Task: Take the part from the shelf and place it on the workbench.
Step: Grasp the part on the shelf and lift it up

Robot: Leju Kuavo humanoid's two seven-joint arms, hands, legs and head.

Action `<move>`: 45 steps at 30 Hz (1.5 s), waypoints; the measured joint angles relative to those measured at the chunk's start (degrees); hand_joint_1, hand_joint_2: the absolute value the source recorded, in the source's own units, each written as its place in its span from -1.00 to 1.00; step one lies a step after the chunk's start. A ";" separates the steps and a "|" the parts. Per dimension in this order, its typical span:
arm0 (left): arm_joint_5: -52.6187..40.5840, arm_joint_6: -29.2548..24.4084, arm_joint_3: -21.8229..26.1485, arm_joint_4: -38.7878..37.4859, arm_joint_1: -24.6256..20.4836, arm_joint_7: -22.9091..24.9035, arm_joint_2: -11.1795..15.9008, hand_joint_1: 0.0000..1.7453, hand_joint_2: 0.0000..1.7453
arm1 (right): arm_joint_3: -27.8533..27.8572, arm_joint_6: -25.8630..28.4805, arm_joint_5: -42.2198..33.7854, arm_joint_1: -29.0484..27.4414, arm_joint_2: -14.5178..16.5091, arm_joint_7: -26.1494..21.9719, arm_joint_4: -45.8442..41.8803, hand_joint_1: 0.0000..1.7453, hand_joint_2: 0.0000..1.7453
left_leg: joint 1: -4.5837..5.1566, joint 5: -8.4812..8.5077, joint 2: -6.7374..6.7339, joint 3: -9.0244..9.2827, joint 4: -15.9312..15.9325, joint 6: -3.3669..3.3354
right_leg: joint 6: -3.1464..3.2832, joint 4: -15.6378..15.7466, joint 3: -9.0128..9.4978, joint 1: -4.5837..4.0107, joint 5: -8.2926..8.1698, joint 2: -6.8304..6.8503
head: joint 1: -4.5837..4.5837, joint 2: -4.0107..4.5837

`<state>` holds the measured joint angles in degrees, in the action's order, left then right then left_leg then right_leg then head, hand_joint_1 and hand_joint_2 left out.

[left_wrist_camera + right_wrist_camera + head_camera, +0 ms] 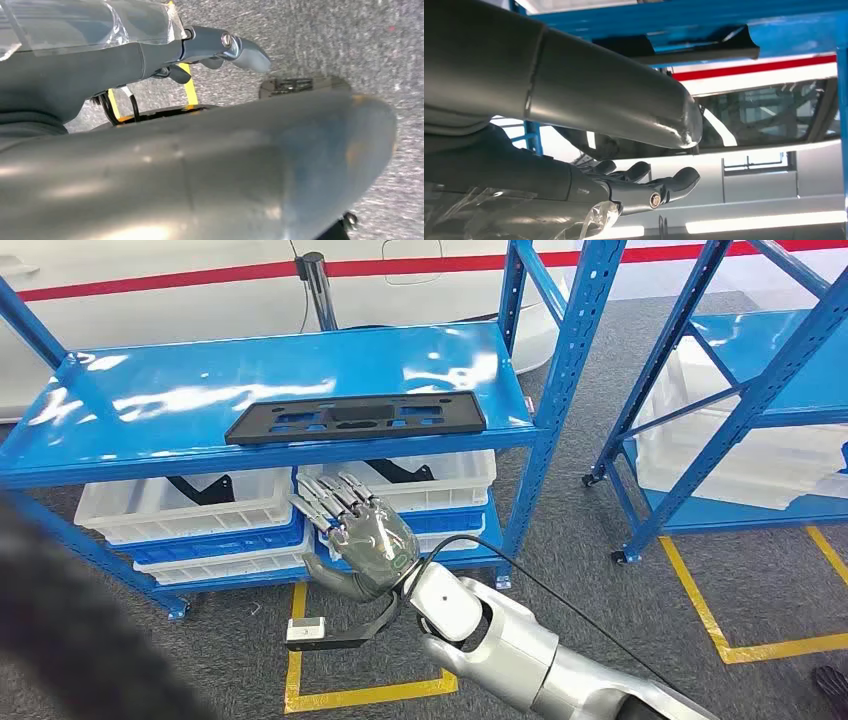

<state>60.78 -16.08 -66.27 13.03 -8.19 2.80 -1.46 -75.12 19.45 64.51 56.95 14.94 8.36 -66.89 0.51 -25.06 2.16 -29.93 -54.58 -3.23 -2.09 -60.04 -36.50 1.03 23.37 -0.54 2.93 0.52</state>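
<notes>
I'm working in a factory or warehouse area: blue steel shelving racks (560,370), white parts bins (190,508) on the lower tier, yellow floor tape (700,605) marking bays on grey carpet.

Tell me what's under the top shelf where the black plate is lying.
Under the top shelf holding the black plate sit white bins stacked on blue bins, with black parts inside. The shelf edge and right hand cover the rest.

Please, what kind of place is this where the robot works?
Probably a factory or warehouse parts area: blue steel shelving carrying a flat black plastic part, white storage bins on the lower level, and yellow marking lines on the grey floor.
</notes>
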 joint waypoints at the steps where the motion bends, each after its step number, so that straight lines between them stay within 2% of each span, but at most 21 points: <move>1: 0.00 0.01 0.00 0.00 -0.06 0.01 0.00 -1.00 -1.00 | 0.00 0.01 0.01 0.04 0.02 0.01 0.01 -1.00 -1.00 | 0.18 -0.28 0.10 0.01 -0.16 0.17 | 0.06 1.13 0.50 0.03 0.02 -0.20 | 0.01 0.02; 7: -0.04 0.03 0.00 0.00 -0.20 0.15 0.06 -1.00 -1.00 | 0.00 0.13 0.05 0.25 0.28 0.04 0.13 -1.00 -1.00 | 0.04 -2.08 -0.05 -0.25 -1.54 1.68 | 1.30 3.46 1.91 0.11 0.52 -0.20 | 0.06 0.03; 9: -0.07 0.03 0.00 0.00 -0.33 0.17 0.05 -1.00 -1.00 | 0.00 0.14 0.05 0.36 0.46 0.06 0.16 -1.00 -1.00 | -0.31 -4.55 -0.80 -3.35 -7.56 2.59 | 1.71 3.54 2.32 0.34 0.87 0.10 | 0.12 0.02; 11: -0.11 0.03 0.00 0.00 -0.35 0.17 0.04 -1.00 -1.00 | 0.00 0.15 0.06 0.31 0.49 0.08 0.25 -1.00 -1.00 | -0.82 -6.83 -1.12 -8.36 -15.65 3.34 | 1.80 3.53 2.67 0.37 1.34 0.43 | 0.14 0.02; 12: -0.13 0.00 -0.01 0.00 -0.30 0.17 0.04 -1.00 -1.00 | 0.00 0.16 0.07 0.22 0.49 0.08 0.31 -1.00 -1.00 | -1.03 -6.75 -1.19 -10.12 -17.76 3.54 | 1.75 3.53 2.94 0.39 1.62 0.59 | 0.13 0.02; 14: -0.14 -0.07 -0.01 0.00 -0.24 0.17 0.05 -1.00 -1.00 | 0.00 0.18 0.10 0.13 0.50 0.08 0.36 -1.00 -1.00 | -1.26 -3.08 -1.41 -10.04 -14.72 3.68 | 1.51 3.53 3.83 0.49 2.29 0.88 | 0.13 0.01; 16: -0.18 -0.14 0.00 0.00 -0.26 0.18 0.06 -1.00 -1.00 | 0.00 0.20 0.12 0.20 0.52 0.08 0.37 -1.00 -1.00 | -1.19 1.97 -2.32 -6.92 -6.28 3.49 | 1.10 3.68 4.97 0.59 3.03 1.21 | 0.14 0.00; 17: -0.20 -0.16 0.00 0.00 -0.30 0.18 0.05 -1.00 -1.00 | 0.00 0.22 0.12 0.28 0.54 0.09 0.39 -1.00 -1.00 | -0.90 3.27 -2.84 -5.62 -2.96 3.27 | 0.84 3.81 5.40 0.53 3.34 1.35 | 0.15 0.00; 20: -0.28 -0.10 -0.01 0.00 -0.33 0.22 0.02 -1.00 -1.00 | 0.00 0.35 0.12 0.37 0.57 0.09 0.49 -1.00 -1.00 | -0.10 3.17 -3.12 -4.52 -0.42 2.21 | -0.09 4.35 5.86 0.32 3.77 1.86 | 0.16 0.00; 23: -0.32 -0.13 -0.01 0.00 -0.24 0.28 0.02 -1.00 -1.00 | 0.02 0.44 0.12 0.38 0.67 0.08 0.54 -1.00 -1.00 | -0.42 2.97 -2.38 -3.74 0.09 0.91 | -0.90 2.63 5.48 0.34 5.05 1.82 | 0.13 -0.01; 24: -0.32 -0.15 -0.01 0.00 -0.29 0.31 0.02 -1.00 -1.00 | 0.02 0.48 0.12 0.40 0.69 0.09 0.55 -1.00 -1.00 | -0.52 2.85 -2.19 -3.31 0.30 0.45 | -0.99 -0.16 4.18 0.34 6.25 1.52 | 0.09 -0.02; 26: -0.30 -0.11 0.00 0.00 -0.38 0.39 0.01 -1.00 -1.00 | 0.02 0.42 -0.06 0.25 0.61 0.08 0.61 -1.00 -1.00 | -0.33 2.36 -1.82 -2.69 0.34 -0.29 | -0.95 -8.43 -0.46 0.23 8.99 1.03 | 0.06 -0.02; 28: -0.27 -0.03 -0.01 0.00 -0.30 0.44 -0.03 -1.00 -1.00 | 0.00 0.02 -0.54 -0.12 0.47 0.03 0.75 -1.00 -1.00 | -0.15 1.79 -1.24 -1.96 0.33 -0.57 | -0.88 -13.33 -4.24 0.13 9.12 0.88 | 0.05 -0.02; 30: -0.21 0.05 -0.02 0.00 -0.25 0.44 -0.05 -1.00 -1.00 | -0.02 -0.97 -1.46 -0.30 0.38 -0.10 0.88 -1.00 0.00 | -0.07 1.10 -0.65 -0.99 0.31 -0.46 | -0.61 -9.22 -3.71 0.11 4.93 0.81 | 0.04 -0.01; 32: -0.09 0.11 -0.01 0.00 -0.30 0.43 -0.07 -1.00 -1.00 | -0.04 -3.31 -3.29 -0.22 0.37 -0.14 0.99 -1.00 1.00 | 0.12 0.25 -0.25 -0.17 0.19 -0.03 | -0.19 -0.94 -0.67 0.10 0.51 0.60 | 0.05 -0.02; 34: 0.14 0.16 0.00 0.00 -0.36 0.33 -0.09 -1.00 -1.00 | -0.07 -6.59 -5.43 -0.11 0.48 0.36 1.40 -1.00 1.00 | 0.29 -0.45 -0.08 0.08 0.17 0.51 | 0.25 3.32 1.03 -0.01 -0.60 0.36 | 0.06 -0.02; 38: 0.48 0.17 0.00 0.00 -0.37 -0.04 -0.09 -1.00 -1.00 | -0.11 -11.74 -7.78 0.31 0.93 2.30 3.16 -1.00 1.00 | 0.02 -1.91 -0.44 -0.38 -1.30 1.69 | 1.36 3.85 1.57 0.10 0.12 0.31 | 0.10 -0.02; 40: 0.66 0.16 0.00 0.00 -0.43 -0.15 -0.08 -1.00 -1.00 | -0.14 -13.54 -8.73 0.68 1.30 2.78 4.19 -1.00 1.00 | -0.40 -4.18 -0.95 -3.53 -7.24 2.57 | 1.87 3.92 2.01 0.27 0.48 0.39 | 0.13 -0.02; 42: 0.85 0.17 0.00 0.00 -0.38 -0.23 -0.09 -1.00 -1.00 | -0.38 -15.14 -9.97 0.90 1.64 3.06 5.70 -1.00 1.00 | -0.90 -6.08 -1.13 -8.32 -14.71 3.26 | 2.06 3.92 2.43 0.26 0.99 0.44 | 0.15 -0.02; 44: 0.96 0.19 0.00 0.00 -0.28 -0.32 -0.09 -1.00 -1.00 | -0.73 -16.37 -11.12 0.96 1.93 3.30 7.40 -1.00 1.00 | -1.15 -4.97 -1.20 -10.64 -16.59 3.54 | 1.92 3.92 3.09 0.27 1.58 0.46 | 0.15 -0.01; 45: 0.99 0.20 0.00 0.00 -0.25 -0.35 -0.08 -1.00 -1.00 | -0.84 -16.78 -11.56 0.97 2.03 3.41 8.05 -1.00 1.00 | -1.20 -2.99 -1.26 -10.17 -14.27 3.54 | 1.83 3.92 3.57 0.28 1.91 0.47 | 0.15 -0.01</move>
<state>61.77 -15.87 -66.27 13.03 -8.44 2.45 -1.55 -75.96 2.67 52.95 57.92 16.97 11.77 -58.85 -0.69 -28.05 0.91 -40.10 -68.85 0.31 -0.26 -56.12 -32.92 1.30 25.28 -0.07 3.08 0.52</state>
